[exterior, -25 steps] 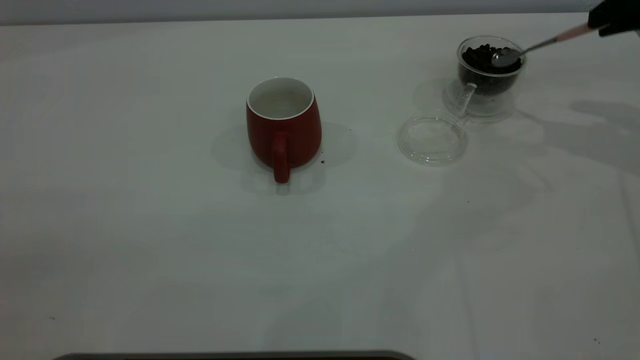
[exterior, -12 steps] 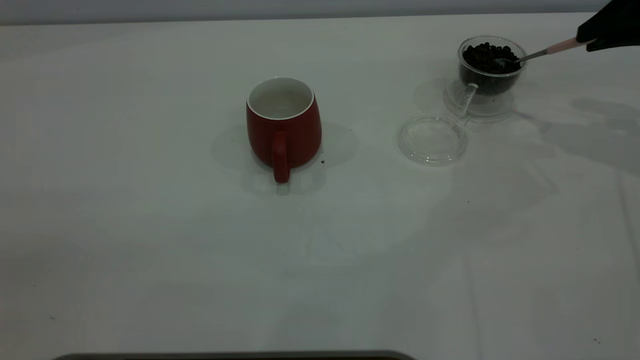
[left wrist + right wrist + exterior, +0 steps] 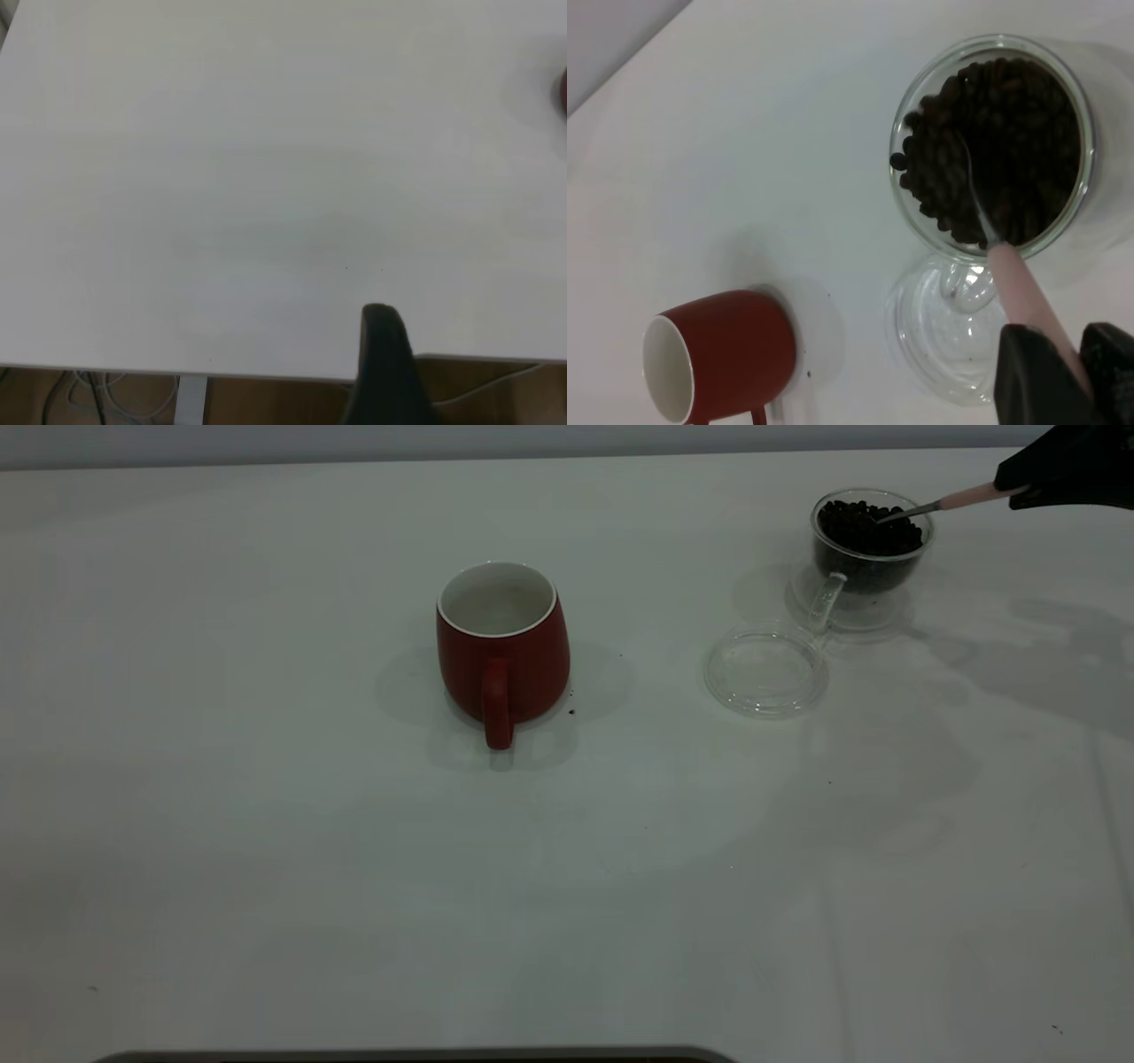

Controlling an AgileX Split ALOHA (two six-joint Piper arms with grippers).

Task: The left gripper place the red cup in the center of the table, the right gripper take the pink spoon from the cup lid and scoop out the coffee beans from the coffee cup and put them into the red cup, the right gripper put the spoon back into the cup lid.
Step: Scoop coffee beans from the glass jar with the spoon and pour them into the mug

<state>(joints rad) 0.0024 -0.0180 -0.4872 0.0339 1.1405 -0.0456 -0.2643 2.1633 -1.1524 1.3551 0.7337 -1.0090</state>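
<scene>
The red cup [image 3: 502, 646] stands upright in the middle of the table [image 3: 266, 824], handle toward the near edge, white inside showing nothing in it. At the far right stands the coffee cup [image 3: 870, 558], heaped with coffee beans [image 3: 864, 524]. My right gripper [image 3: 1019, 485] is shut on the pink spoon [image 3: 970, 496] and holds it slanting down into the beans. In the right wrist view my right gripper [image 3: 1083, 359] clamps the pink spoon [image 3: 1021, 288], whose bowl lies buried in the coffee beans [image 3: 1010, 150]. The cup lid [image 3: 766, 670] lies bare beside the glass cup. The left gripper [image 3: 383, 341] hangs over the table edge.
A few dark specks lie on the table near the red cup's base [image 3: 571, 711]. A dark strip [image 3: 416, 1055] runs along the near edge. Open white tabletop spreads left and in front of the red cup.
The right gripper has moved left, pushing the spoon's bowl from the top of the bean heap down into it until it is hidden. Cups and lid have stayed put.
</scene>
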